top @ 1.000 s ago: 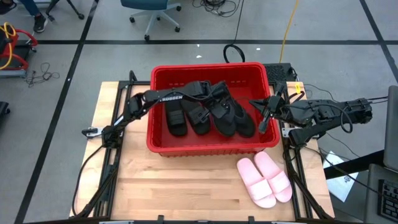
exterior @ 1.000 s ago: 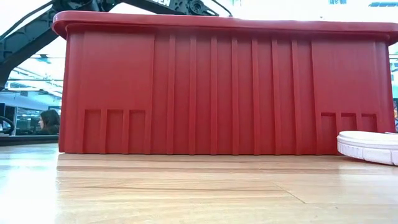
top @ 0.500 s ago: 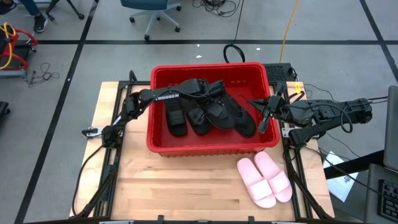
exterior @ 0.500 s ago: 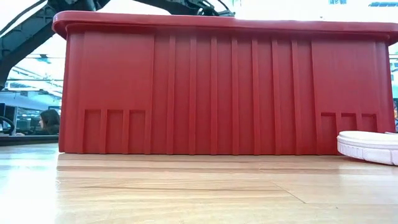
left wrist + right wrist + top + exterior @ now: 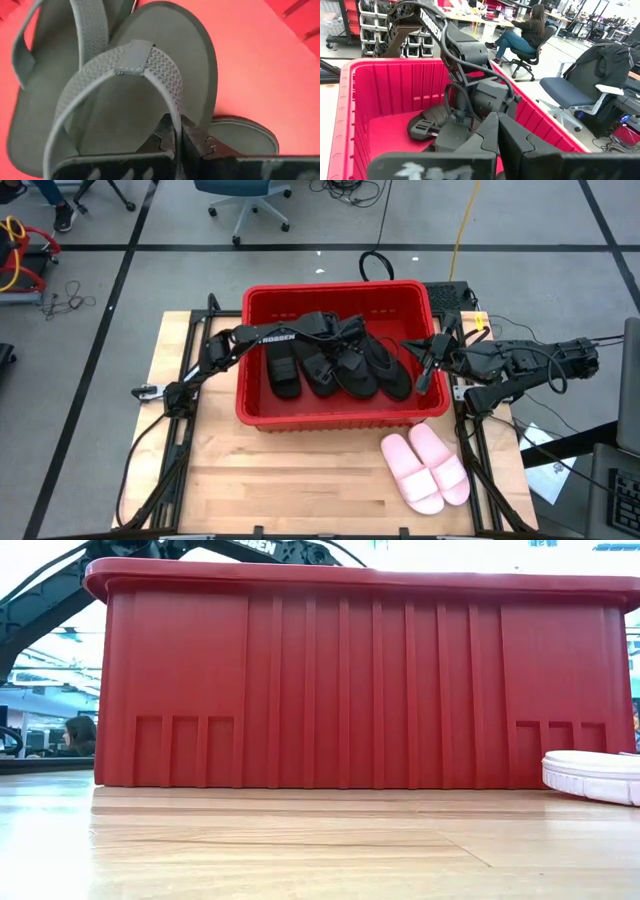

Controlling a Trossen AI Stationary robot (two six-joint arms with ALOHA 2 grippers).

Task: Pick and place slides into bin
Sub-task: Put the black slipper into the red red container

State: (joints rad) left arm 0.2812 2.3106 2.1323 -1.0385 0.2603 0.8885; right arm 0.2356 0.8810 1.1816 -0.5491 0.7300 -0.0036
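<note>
Four black sandals are seen inside the bin (image 5: 340, 415), which stands at the far middle of the tabletop (image 5: 290, 480): two black wide-strap slides (image 5: 283, 372) lie toward the bin's left half, and two black flip-flops (image 5: 385, 368) lie beside them toward the right. Two pale pink slides (image 5: 428, 467) are left outside the bin, side by side on the tabletop just off its near right corner, soles down.

The left end effector (image 5: 345, 330) is reached over the bin's left wall and is held low above the flip-flops. In the left wrist view its fingers (image 5: 172, 142) are seen pressed together on the thin strap of one flip-flop (image 5: 150, 90), whose dark sole is spread against the bin's red floor, with a second flip-flop overlapped beside it.

The right end effector (image 5: 428, 365) is held at the bin's right wall, fully closed with nothing gripped; in the right wrist view its fingers (image 5: 500, 137) are pointed into the bin toward the left arm.

From the low view, the bin's ribbed red wall is seen across most of the tabletop, with the white edge of a pink slide (image 5: 592, 776) at its right. A seated person (image 5: 527, 30) is visible in the room beyond.
</note>
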